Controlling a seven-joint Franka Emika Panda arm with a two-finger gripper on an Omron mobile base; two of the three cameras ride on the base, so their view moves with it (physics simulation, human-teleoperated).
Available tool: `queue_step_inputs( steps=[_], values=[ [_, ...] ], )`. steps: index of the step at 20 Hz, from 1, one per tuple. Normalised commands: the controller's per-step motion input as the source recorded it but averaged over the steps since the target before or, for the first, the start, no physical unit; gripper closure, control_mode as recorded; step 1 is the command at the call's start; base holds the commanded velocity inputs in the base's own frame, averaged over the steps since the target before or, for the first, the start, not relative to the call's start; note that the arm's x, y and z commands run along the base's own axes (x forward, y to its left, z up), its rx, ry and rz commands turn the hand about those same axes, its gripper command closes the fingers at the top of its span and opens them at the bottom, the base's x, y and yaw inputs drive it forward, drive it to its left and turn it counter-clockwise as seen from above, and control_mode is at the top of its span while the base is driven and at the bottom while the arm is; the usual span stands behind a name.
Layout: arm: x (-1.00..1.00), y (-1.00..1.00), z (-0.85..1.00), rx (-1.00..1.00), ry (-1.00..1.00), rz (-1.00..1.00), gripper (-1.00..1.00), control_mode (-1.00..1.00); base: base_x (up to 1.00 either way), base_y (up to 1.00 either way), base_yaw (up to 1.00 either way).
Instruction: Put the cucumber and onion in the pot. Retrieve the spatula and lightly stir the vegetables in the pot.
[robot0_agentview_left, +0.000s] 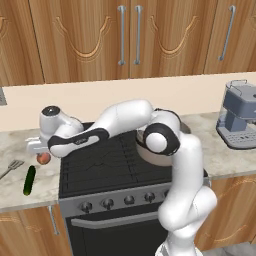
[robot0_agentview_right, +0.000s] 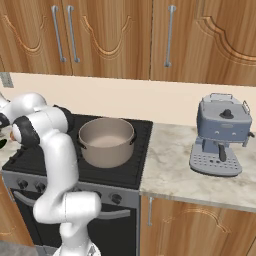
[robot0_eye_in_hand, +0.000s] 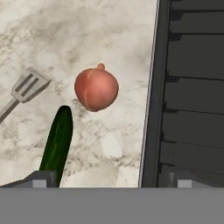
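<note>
Marble counter left of the stove held the onion, cucumber and spatula; the pot stood empty, so nothing was done. The gripper hovered over the onion, fingers spread wide, empty.

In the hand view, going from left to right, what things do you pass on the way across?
Spatula → cucumber → onion → the dark stove edge and its grates. The first three lie on the marble counter.
</note>
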Motion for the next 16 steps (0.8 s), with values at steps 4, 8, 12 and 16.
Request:
queue_step_inputs(
  steps=[4, 8, 12, 16],
  values=[
    [0.13, 0.05, -0.22, 0.0, 0.08, 0.0, -1.0, -1.0, 0.0, 0.0, 0.0],
    [0.45, 0.21, -0.02, 0.0, 0.01, 0.0, -1.0, -1.0, 0.0, 0.0, 0.0],
    [0.53, 0.19, -0.03, 0.0, 0.0, 0.0, -1.0, -1.0, 0.0, 0.0, 0.0],
    [0.16, 0.04, 0.0, 0.0, 0.04, 0.0, -1.0, -1.0, 0.0, 0.0, 0.0]
  ],
)
